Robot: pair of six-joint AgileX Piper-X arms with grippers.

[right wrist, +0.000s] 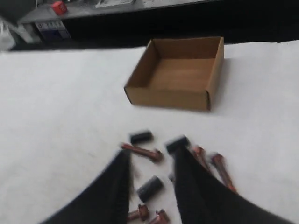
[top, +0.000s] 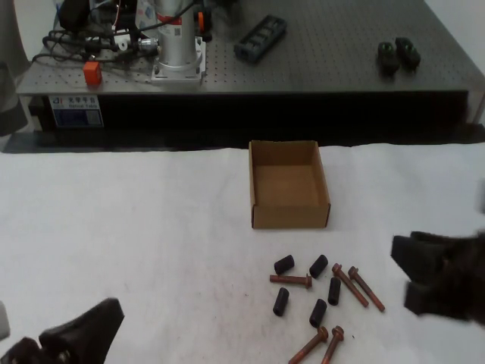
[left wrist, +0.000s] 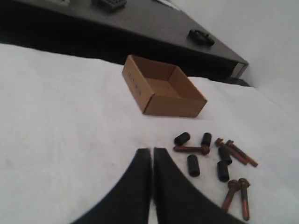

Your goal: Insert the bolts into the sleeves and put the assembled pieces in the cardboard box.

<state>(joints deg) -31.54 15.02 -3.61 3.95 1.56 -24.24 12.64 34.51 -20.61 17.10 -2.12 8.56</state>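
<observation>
Sleeves [top: 319, 265] and bolts [top: 291, 280] lie scattered on the white worktop [top: 136, 227], just on the arms' side of the cardboard box [top: 289, 184]. The right jaws hang released over them, one sleeve [right wrist: 149, 188] showing between. The left jaws, clenched on nothing, sit farther from the box.

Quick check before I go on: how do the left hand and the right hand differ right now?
The left hand is shut tight; the right hand is open, with a clear gap. The right hand sits close beside the bolts and sleeves; the left hand is farther from them, across the white cloth. Both hold nothing.
</observation>
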